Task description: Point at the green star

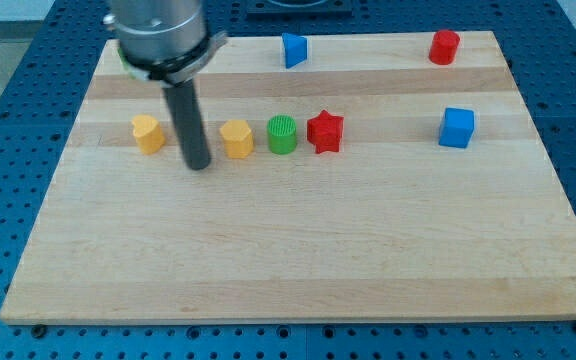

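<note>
A green sliver [121,60] is peeking out at the arm's left edge near the board's [298,260] top; I cannot tell whether it is the star. My tip [198,165] is moving between yellow block one [147,133] and yellow block two [236,138], touching neither. A green cylinder [282,134] and red star [324,131] are sitting further right. The arm is ending in a rod, with no jaws.

We're seeing a wooden desk [298,250] sitting on a blue perforated base [28,60]. Mid row, view's left to right: yellow block [147,133], second yellow block [236,138], green cylinder [282,134] just beside it, red star [324,131] just beside the cylinder. Blue cube [457,127] sitting well apart at view's right. Along the top edge: blue block [294,49], red block [444,46].
</note>
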### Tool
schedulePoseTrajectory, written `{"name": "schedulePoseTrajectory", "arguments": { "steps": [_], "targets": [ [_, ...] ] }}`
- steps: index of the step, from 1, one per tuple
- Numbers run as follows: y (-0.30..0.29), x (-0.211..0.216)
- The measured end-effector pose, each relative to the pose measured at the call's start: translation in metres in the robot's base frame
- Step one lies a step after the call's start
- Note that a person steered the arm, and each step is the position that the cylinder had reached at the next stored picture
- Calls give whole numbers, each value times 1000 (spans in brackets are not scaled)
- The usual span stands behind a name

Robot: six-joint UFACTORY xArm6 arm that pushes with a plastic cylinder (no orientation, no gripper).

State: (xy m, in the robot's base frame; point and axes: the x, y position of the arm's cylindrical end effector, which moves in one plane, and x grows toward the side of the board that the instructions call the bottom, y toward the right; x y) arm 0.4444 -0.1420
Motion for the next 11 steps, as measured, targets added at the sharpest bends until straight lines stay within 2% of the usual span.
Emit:
{"name": "schedulePoseTrajectory", "arguments": {
  "steps": [1, 2, 4, 5, 7, 8, 9, 10, 11],
  "targets": [
    [-70, 8],
    [-162, -17],
    [-163, -22],
    [-163, -47],
    [-163, -192],
    [-161, -249],
    [-138, -236],
    [-129, -172],
    [-103, -139]
  ]
}}
